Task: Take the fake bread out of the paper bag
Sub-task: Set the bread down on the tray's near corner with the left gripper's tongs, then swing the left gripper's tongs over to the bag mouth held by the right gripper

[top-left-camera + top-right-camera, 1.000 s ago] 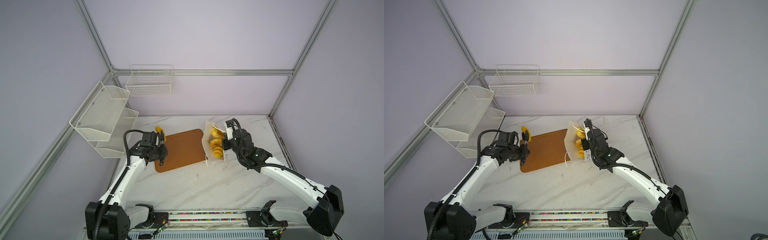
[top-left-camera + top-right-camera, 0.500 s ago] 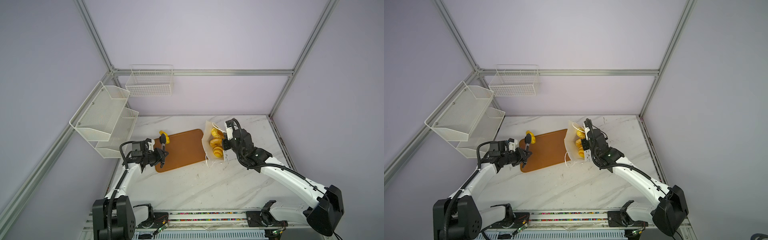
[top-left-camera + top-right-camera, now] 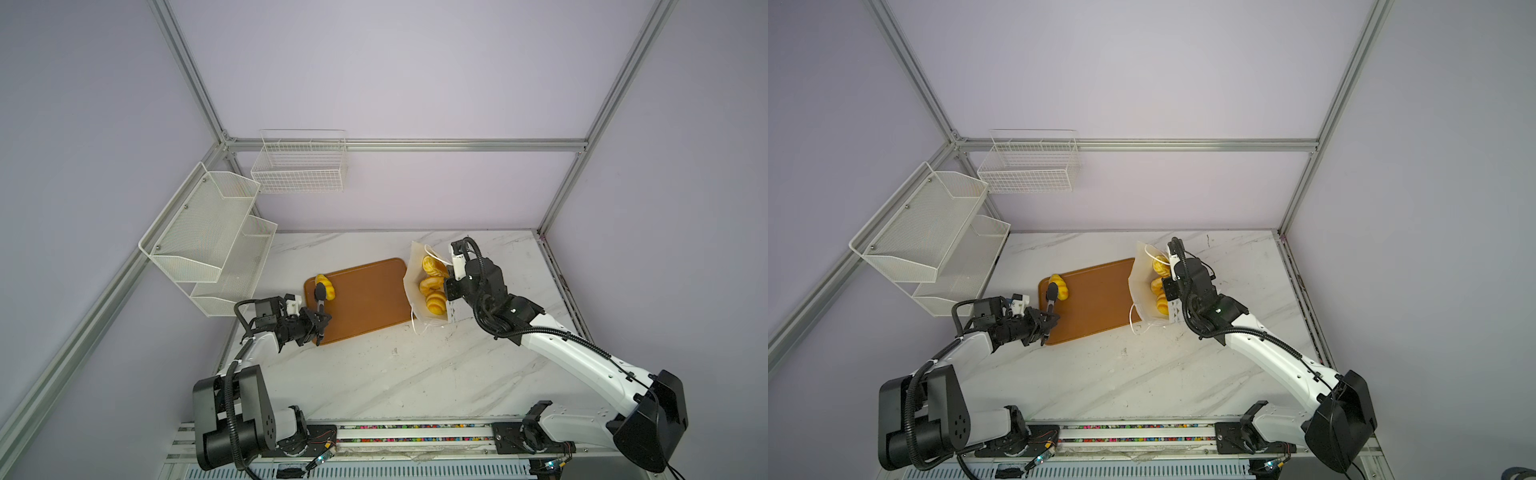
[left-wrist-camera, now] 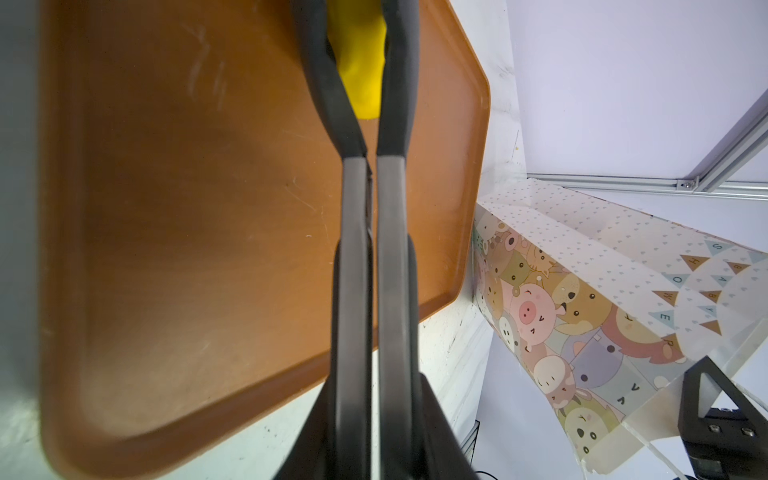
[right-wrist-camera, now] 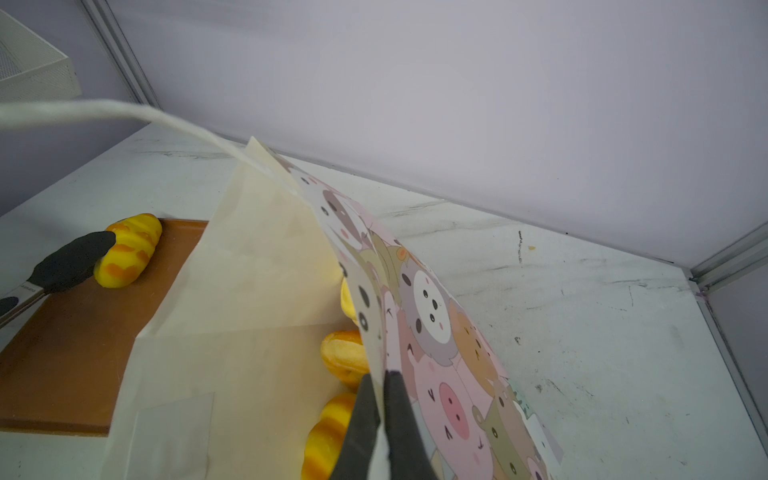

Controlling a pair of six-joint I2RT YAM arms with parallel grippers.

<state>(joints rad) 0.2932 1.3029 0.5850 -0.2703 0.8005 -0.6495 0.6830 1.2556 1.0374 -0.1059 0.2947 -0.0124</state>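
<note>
My left gripper (image 3: 312,328) (image 4: 374,415) is shut on a pair of long black-tipped tongs (image 4: 392,249) (image 3: 319,301). The tong tips clasp one golden fake bread (image 3: 325,286) (image 3: 1059,287) (image 4: 361,70) (image 5: 129,249) at the far left corner of the brown tray (image 3: 365,299) (image 4: 187,208). The paper bag (image 3: 415,274) (image 3: 1138,278) (image 4: 582,299) stands open just right of the tray. Three more breads (image 3: 431,284) (image 5: 345,353) lie inside it. My right gripper (image 3: 451,286) (image 5: 380,399) is shut on the bag's right wall (image 5: 436,332) and holds the mouth open.
White mesh shelves (image 3: 208,241) hang on the left wall and a wire basket (image 3: 301,166) on the back wall. A white cord handle (image 3: 415,328) of the bag trails onto the marble table (image 3: 395,365) near the tray's front right corner.
My left arm has drawn back and down toward the front left. The tongs and their bread have come from beyond the tray's far left corner onto that corner. The right arm and bag are unmoved.
</note>
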